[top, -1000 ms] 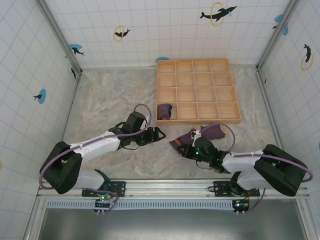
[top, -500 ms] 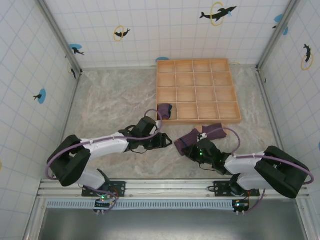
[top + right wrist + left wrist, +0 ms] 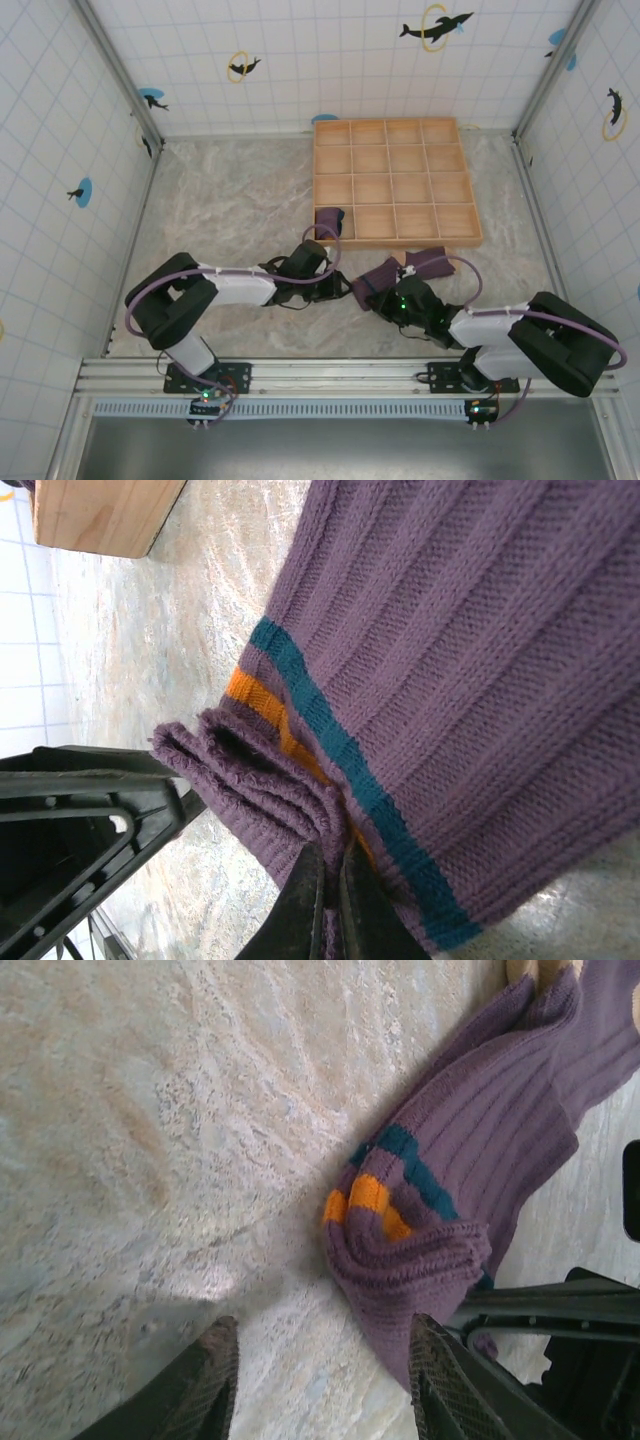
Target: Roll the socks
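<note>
Left gripper [image 3: 322,1360] stood with its jaws apart over the bare table [image 3: 150,1110], nothing between them, and we saw one finger just beside the folded cuff of the loose sock [image 3: 470,1180], which lay in front of the wooden tray [image 3: 420,241]. We found the right gripper [image 3: 328,865] pinched closed on that cuff's folded layers. We noted the other sock [image 3: 329,220], a purple bundle, in the tray's near-left compartment.

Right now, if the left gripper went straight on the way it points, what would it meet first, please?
Most likely the folded cuff of the purple sock, which lies just ahead of the left gripper, a little off-centre; depth is hard to judge.
</note>
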